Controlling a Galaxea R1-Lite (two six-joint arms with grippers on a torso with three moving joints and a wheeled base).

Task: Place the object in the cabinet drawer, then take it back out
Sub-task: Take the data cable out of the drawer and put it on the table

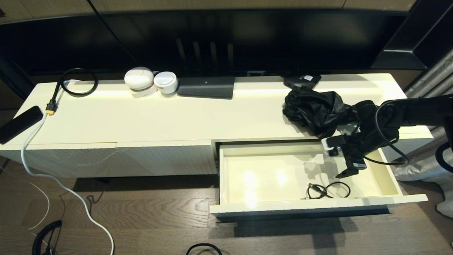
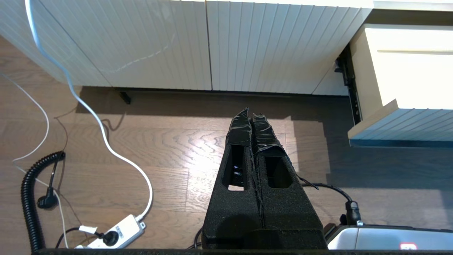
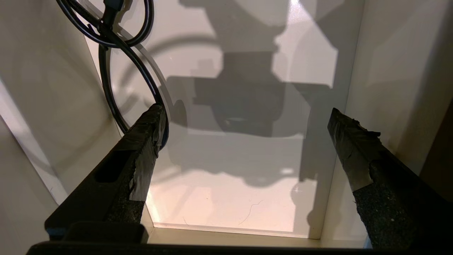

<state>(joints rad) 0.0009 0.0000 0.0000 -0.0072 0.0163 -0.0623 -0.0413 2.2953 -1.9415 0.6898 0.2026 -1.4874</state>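
Note:
The cabinet drawer (image 1: 283, 206) stands pulled out at the right of the cream cabinet, its smooth interior (image 3: 230, 198) lit. A thin black coiled cable (image 1: 327, 191) lies on the drawer floor near the front wall. My right gripper (image 1: 348, 169) hangs open inside the drawer's right part, just behind the cable and holding nothing. In the right wrist view the cable (image 3: 116, 42) loops past one fingertip (image 3: 152, 120), while the right gripper (image 3: 246, 113) spans bare drawer floor. My left gripper (image 2: 250, 113) is shut and parked low over the wooden floor, left of the drawer front (image 2: 407, 124).
A crumpled black bag (image 1: 318, 109) lies on the cabinet top just behind the drawer. Farther left sit two white round devices (image 1: 139, 78), a dark flat box (image 1: 206, 86) and a black remote (image 1: 19, 124). A white cord (image 1: 53, 177), power strip (image 2: 116, 232) and coiled cord (image 2: 28, 198) lie on the floor.

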